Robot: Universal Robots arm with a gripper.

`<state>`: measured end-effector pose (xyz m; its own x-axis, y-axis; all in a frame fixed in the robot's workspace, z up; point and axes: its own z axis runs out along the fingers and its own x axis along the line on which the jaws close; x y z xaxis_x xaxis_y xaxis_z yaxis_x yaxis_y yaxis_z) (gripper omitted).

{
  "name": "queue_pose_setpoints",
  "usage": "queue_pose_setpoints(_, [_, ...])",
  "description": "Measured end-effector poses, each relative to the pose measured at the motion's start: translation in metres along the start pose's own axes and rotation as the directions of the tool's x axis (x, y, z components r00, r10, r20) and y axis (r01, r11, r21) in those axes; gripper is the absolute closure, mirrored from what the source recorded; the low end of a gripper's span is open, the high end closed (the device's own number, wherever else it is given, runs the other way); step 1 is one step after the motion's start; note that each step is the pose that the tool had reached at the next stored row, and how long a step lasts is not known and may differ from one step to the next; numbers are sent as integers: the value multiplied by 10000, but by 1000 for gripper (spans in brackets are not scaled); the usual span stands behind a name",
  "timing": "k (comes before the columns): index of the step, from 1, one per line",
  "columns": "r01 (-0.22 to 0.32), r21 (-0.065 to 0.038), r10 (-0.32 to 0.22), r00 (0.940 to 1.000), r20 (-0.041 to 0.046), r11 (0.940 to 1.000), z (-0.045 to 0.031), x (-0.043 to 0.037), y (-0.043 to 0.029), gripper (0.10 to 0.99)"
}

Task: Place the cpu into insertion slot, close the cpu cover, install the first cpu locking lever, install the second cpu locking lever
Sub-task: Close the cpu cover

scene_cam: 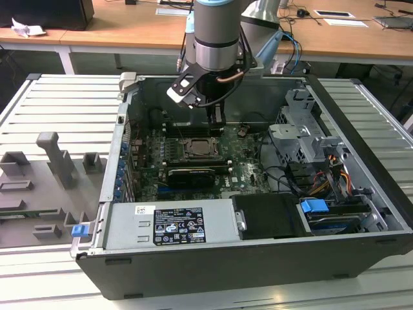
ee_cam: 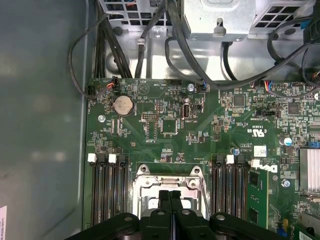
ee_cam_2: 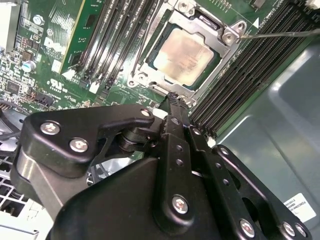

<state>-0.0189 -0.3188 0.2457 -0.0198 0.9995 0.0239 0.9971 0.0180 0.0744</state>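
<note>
Gripper [ee_cam_2: 173, 98] is hanging inside the open computer case [scene_cam: 361, 194], its jaws pressed together and gripping nothing, tips hovering just beside the insertion slot [ee_cam_2: 140, 80]. The cpu [ee_cam_2: 185, 55] is lying in that slot, framed by the cpu cover [ee_cam_2: 226, 50]. Memory slots [ee_cam_2: 250, 65] are crowding both sides. A white label [scene_cam: 177, 226] is facing up on the power supply.

Silvery-beige cpu [ee_cam_2: 185, 55], green circuit board [ee_cam: 165, 145]

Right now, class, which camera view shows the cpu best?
The second wrist view: the cpu lies close and unblocked, its pale metal top plain to see. In the exterior view the cpu is small and far off; in the first wrist view the fingers hide most of it.
</note>
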Motion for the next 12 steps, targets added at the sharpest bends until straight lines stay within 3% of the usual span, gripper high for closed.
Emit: queue_pose_setpoints(12, [-1,-1,1,10000,-2,10000,-3,5,-235,980])
